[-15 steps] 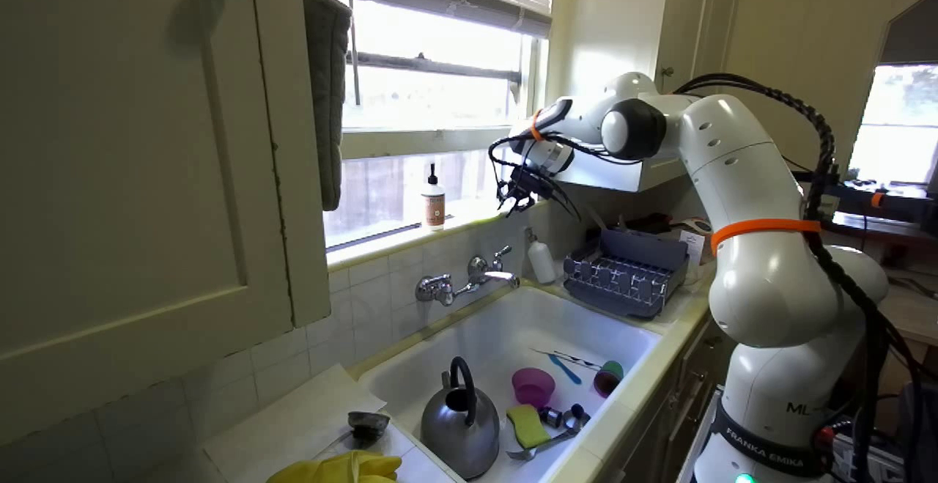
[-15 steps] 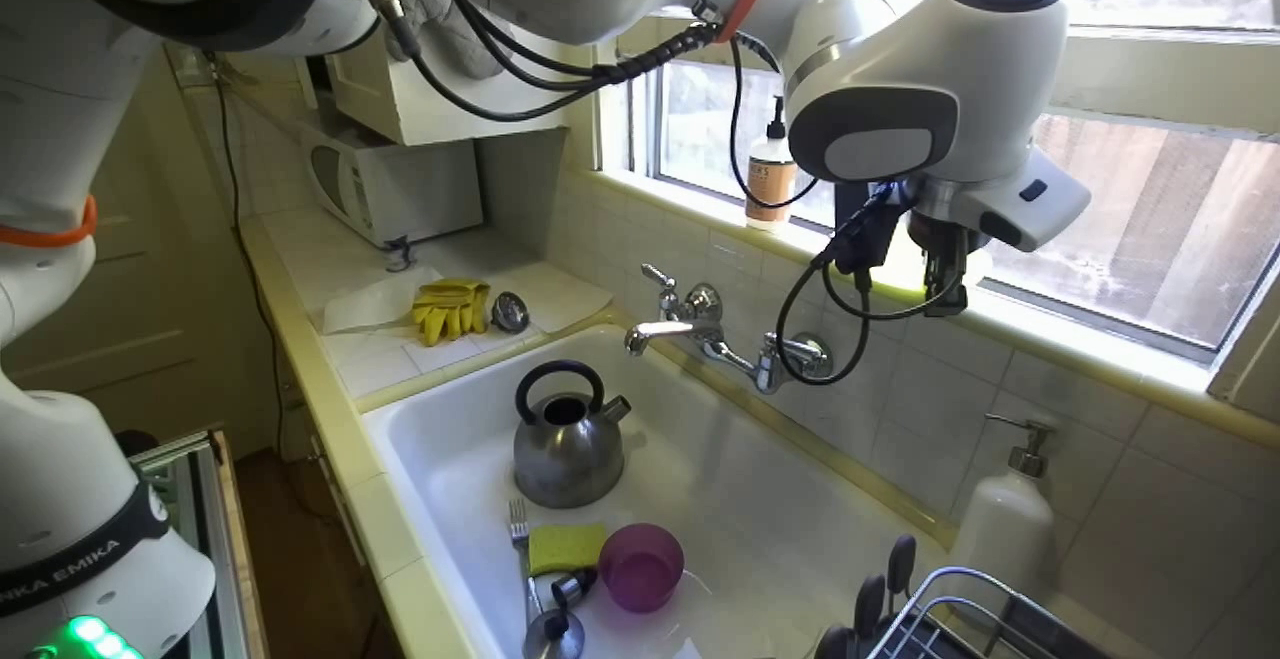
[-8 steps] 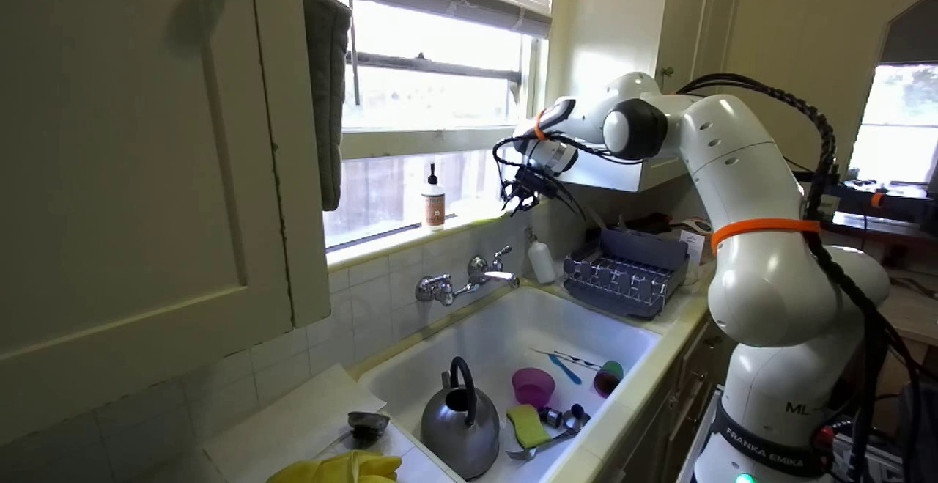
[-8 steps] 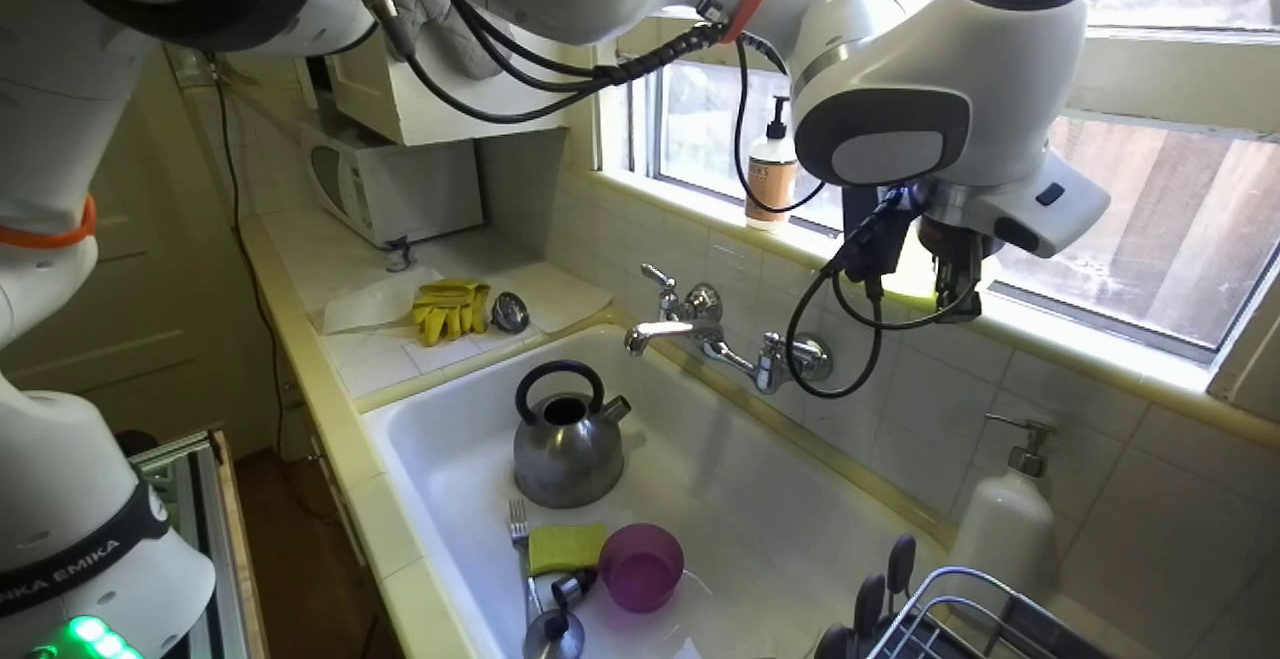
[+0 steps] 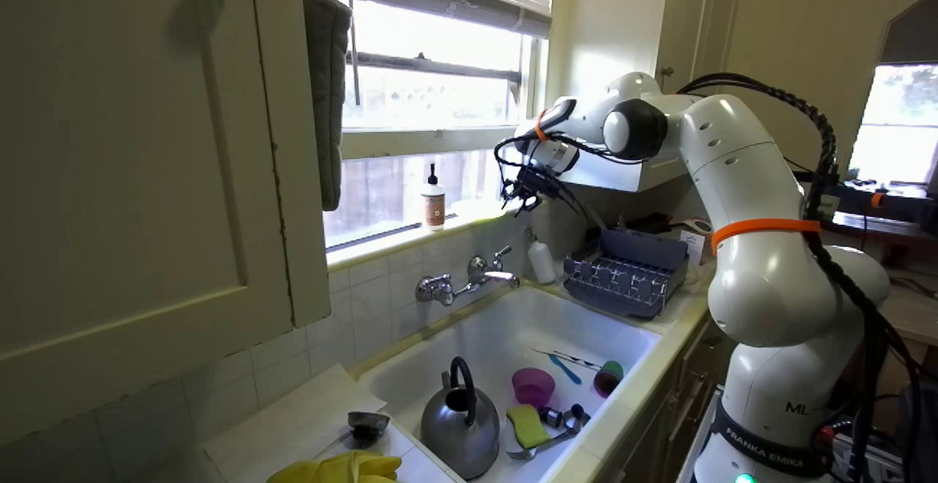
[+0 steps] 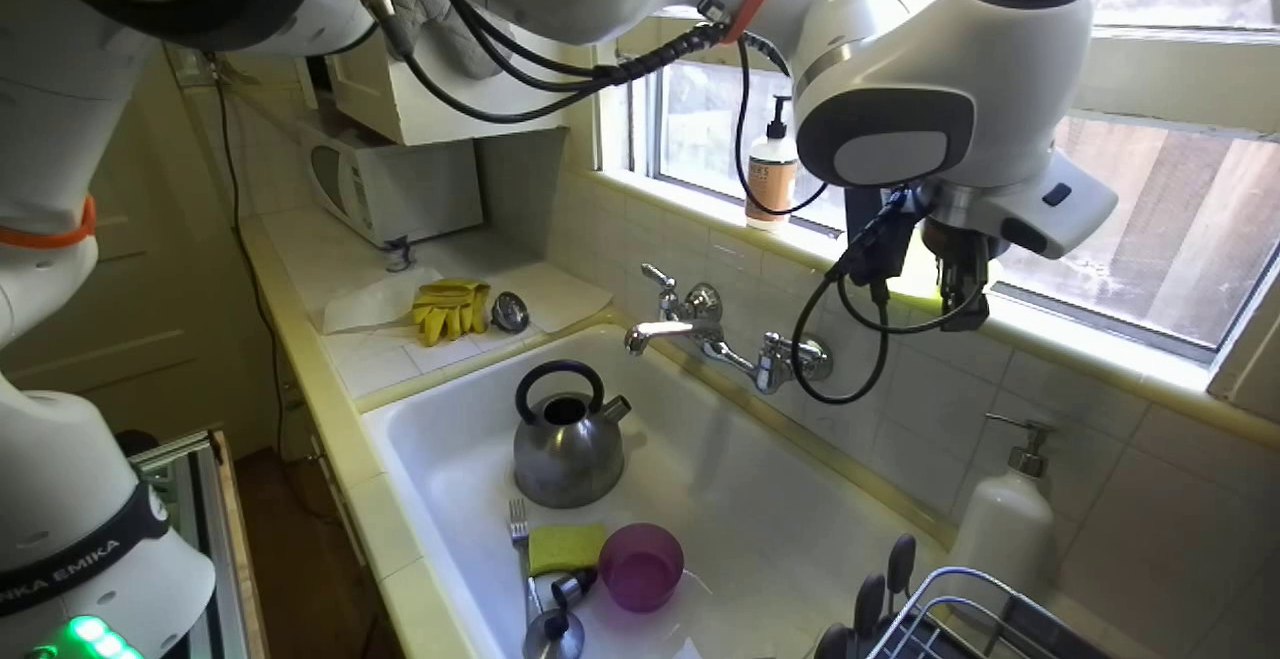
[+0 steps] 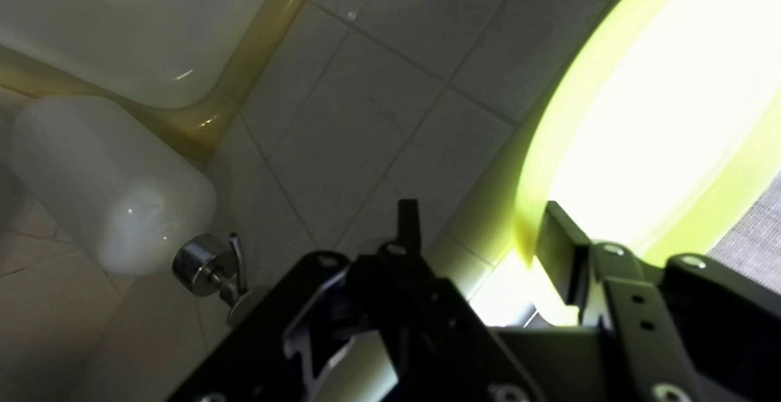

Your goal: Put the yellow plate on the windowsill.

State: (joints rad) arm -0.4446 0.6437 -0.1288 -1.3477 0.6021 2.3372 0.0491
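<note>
The yellow plate [image 7: 647,109] is large and overexposed at the right of the wrist view. It lies on the windowsill [image 6: 1085,339]. In an exterior view a bright yellow part of the plate [image 6: 915,274] shows behind my gripper, which partly hides it. In another exterior view only a thin yellow strip of the plate [image 5: 489,213] shows on the sill. My gripper [image 7: 481,222] is open, its fingers wide apart with nothing held between them. The right finger overlaps the plate's near rim in the picture; I cannot tell whether they touch. The gripper also shows in both exterior views [image 5: 522,207] [image 6: 962,314].
A soap bottle [image 6: 771,179] stands farther along the sill. Below are the faucet [image 6: 730,344] and the sink [image 6: 760,529] with a kettle [image 6: 568,454], a purple bowl [image 6: 641,567] and a sponge [image 6: 566,548]. A white dispenser [image 7: 113,182] and a dish rack [image 5: 623,278] are nearby.
My gripper has moved slightly to the right and a little down in an exterior view, along the sill. The plate and the other objects show no visible shift.
</note>
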